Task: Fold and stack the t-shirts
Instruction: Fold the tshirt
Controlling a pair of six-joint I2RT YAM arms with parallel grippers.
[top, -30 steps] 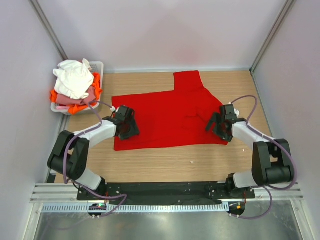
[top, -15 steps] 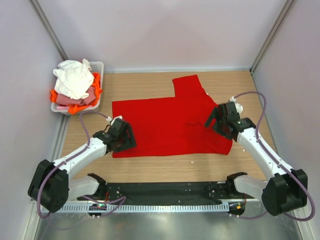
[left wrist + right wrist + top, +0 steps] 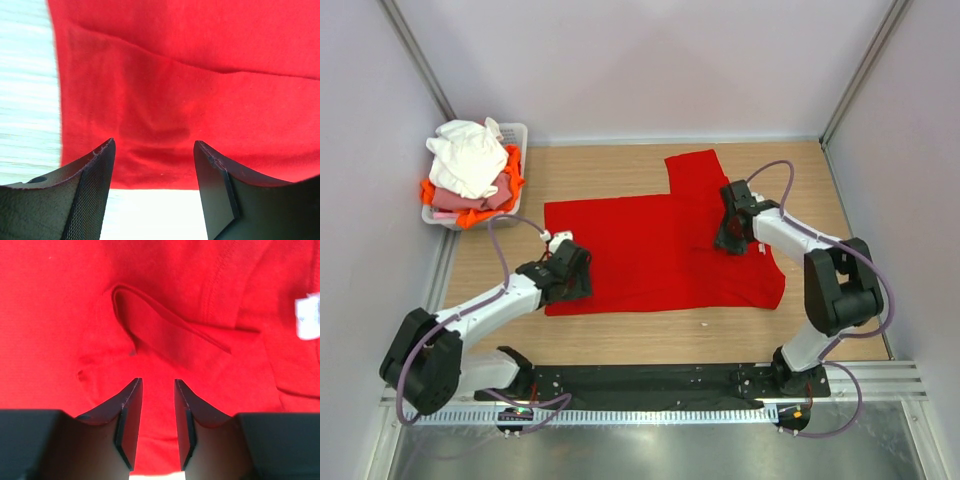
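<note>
Left gripper [image 3: 152,150] hung wide over shirt's [image 3: 640,250] near-left corner; right gripper [image 3: 157,385] narrow, empty, mid-shirt; both needed clean edge pinches.

The setting is a laboratory robot test cell. Plain pale panels [image 3: 620,60] enclose a wooden tabletop [image 3: 620,335] on three sides, joined by metal corner posts [image 3: 860,70]. The left arm [image 3: 480,310] and right arm [image 3: 835,290] mount on a black plate [image 3: 650,380] carried by aluminium rails [image 3: 650,401], with a slotted cable duct [image 3: 620,416] alongside.
</note>
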